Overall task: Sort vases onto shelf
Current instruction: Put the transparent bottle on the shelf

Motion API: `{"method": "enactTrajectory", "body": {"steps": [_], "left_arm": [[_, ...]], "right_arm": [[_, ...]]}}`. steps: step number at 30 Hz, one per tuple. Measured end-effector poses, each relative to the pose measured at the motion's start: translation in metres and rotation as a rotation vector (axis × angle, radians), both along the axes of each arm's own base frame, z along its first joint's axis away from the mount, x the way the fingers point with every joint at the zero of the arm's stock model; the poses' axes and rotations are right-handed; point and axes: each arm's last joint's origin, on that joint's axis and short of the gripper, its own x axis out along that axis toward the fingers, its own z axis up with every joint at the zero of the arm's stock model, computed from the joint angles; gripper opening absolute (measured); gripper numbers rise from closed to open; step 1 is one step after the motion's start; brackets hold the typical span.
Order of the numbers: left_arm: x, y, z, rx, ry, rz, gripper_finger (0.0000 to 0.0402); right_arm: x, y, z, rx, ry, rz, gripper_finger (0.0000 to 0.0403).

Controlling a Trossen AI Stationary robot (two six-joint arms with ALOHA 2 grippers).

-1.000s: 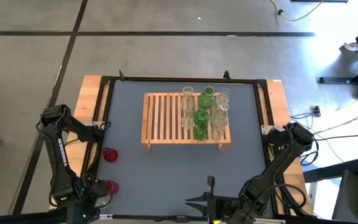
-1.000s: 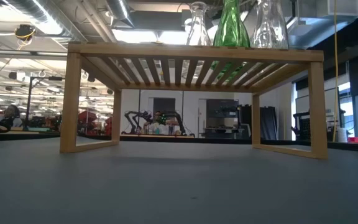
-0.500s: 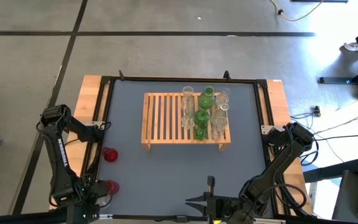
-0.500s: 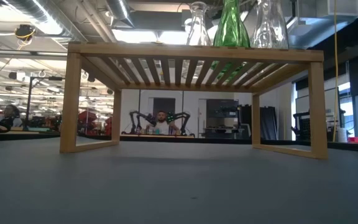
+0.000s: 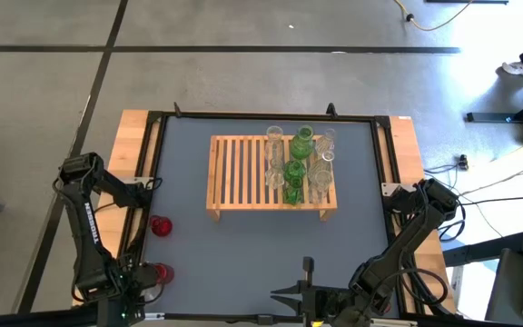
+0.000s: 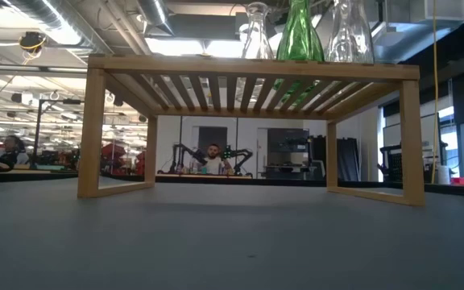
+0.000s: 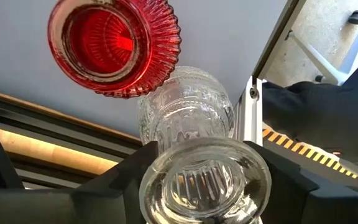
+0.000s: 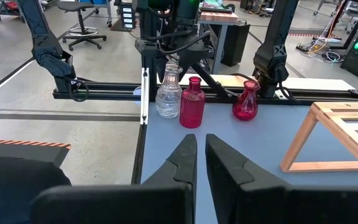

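Pick-up was in hand: the left tool (image 7: pixel 201 186) straddled a clear vase (image 7: pixel 191 118) at the surface's (image 5: pixel 189 245) near-left edge, grip impossible to tell; next, a firm hold; the right tool (image 8: pixel 201 140) waited, narrowed.

The shelf (image 5: pixel 272 173) is pale, unvarnished-looking slatted wood. The vases are glossy glass — a clear ribbed one (image 7: pixel 194 149) and a fluted red one (image 7: pixel 114 43) just beside it at its 11 o'clock. The table (image 5: pixel 243 254) carries a matt grey-blue mat — smooth, framed by black metal rails (image 5: pixel 261 115).
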Motion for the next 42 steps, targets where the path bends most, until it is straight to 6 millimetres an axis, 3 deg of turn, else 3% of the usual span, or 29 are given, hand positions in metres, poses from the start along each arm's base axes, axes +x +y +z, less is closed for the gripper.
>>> {"method": "enactTrajectory", "body": {"steps": [16, 26, 36, 42], "left_arm": [[0.005, -0.011, 0.035, -0.096, -0.039, 0.004, 0.0218], [0.021, -0.012, 0.063, -0.163, -0.102, 0.016, 0.0215], [0.054, 0.0, 0.095, -0.147, -0.321, -0.059, 0.0215], [0.086, 0.02, 0.099, -0.063, -0.407, -0.095, 0.0215]], "right_arm": [[0.0, 0.0, 0.0, -0.001, 0.0, 0.0, 0.0026], [0.0, 0.0, 0.0, -0.008, -0.001, -0.003, 0.0026], [0.0, -0.001, 0.0, -0.029, -0.005, -0.012, 0.0026], [0.0, -0.001, 0.0, -0.031, -0.005, -0.012, 0.0026]]}}
